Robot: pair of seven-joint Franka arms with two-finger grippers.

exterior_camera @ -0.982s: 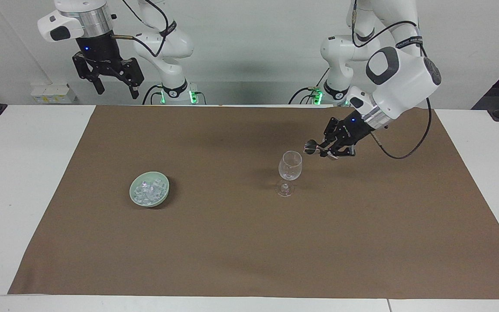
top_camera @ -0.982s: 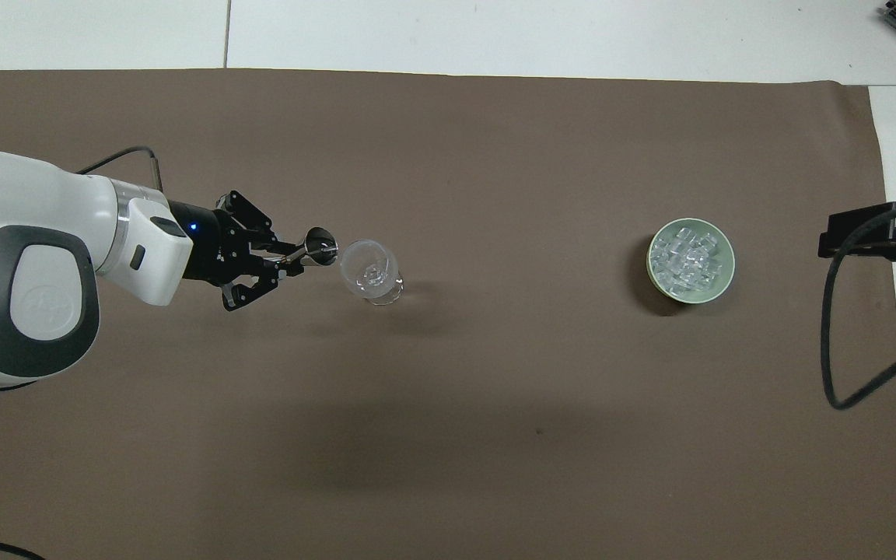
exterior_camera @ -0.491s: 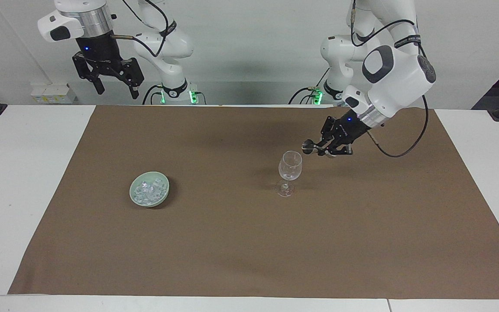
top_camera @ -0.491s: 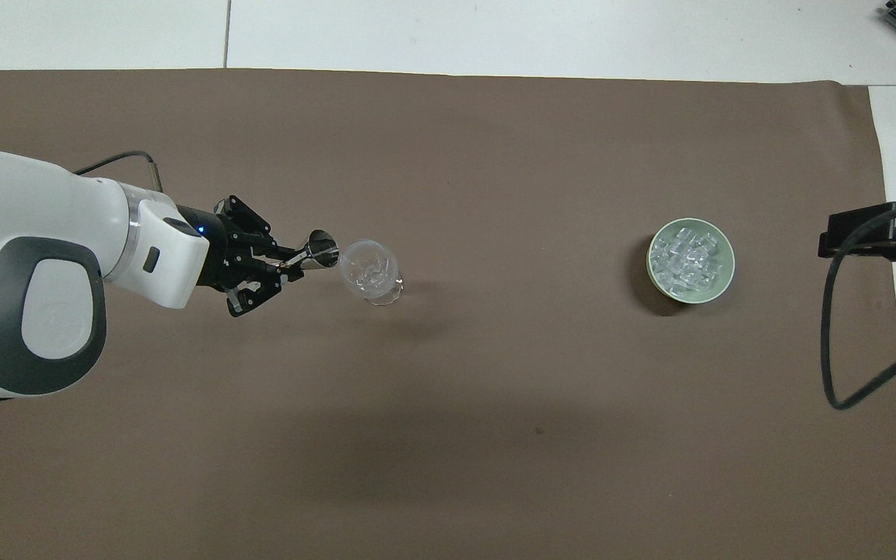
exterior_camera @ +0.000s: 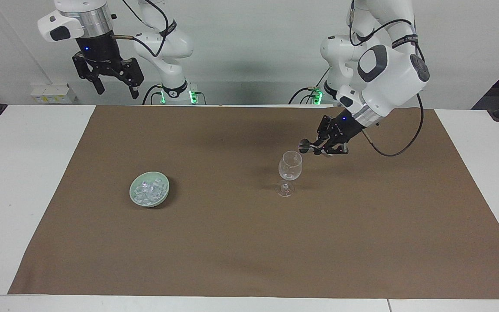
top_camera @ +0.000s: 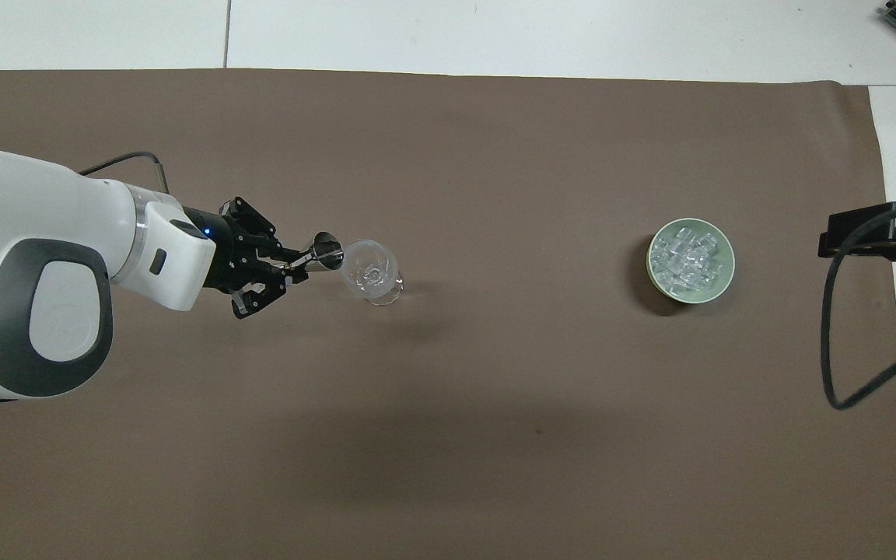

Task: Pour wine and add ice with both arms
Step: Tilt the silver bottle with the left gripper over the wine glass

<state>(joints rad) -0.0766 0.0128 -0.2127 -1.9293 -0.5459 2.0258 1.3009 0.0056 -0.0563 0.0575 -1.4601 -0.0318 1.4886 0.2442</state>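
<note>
A clear stemmed wine glass [exterior_camera: 290,167] stands upright on the brown mat; it also shows in the overhead view [top_camera: 371,269]. My left gripper [exterior_camera: 320,148] [top_camera: 295,264] is shut on a small metal measuring cup [exterior_camera: 305,146] [top_camera: 327,250], tipped on its side with its mouth at the glass's rim. The ice [exterior_camera: 149,188] [top_camera: 687,257] is heaped in a pale green bowl [exterior_camera: 131,192] [top_camera: 693,296] toward the right arm's end of the mat. My right gripper [exterior_camera: 117,90] is open and empty, waiting high above the right arm's end of the mat.
The brown mat [exterior_camera: 232,242] covers most of the white table [exterior_camera: 24,182]. Only the glass and the bowl stand on it. A black cable [top_camera: 833,334] of the right arm hangs over the mat's edge in the overhead view.
My left gripper has shifted slightly toward the glass with the measuring cup, bringing the cup's mouth to the rim, and its wrist has risen. The right arm has stayed still.
</note>
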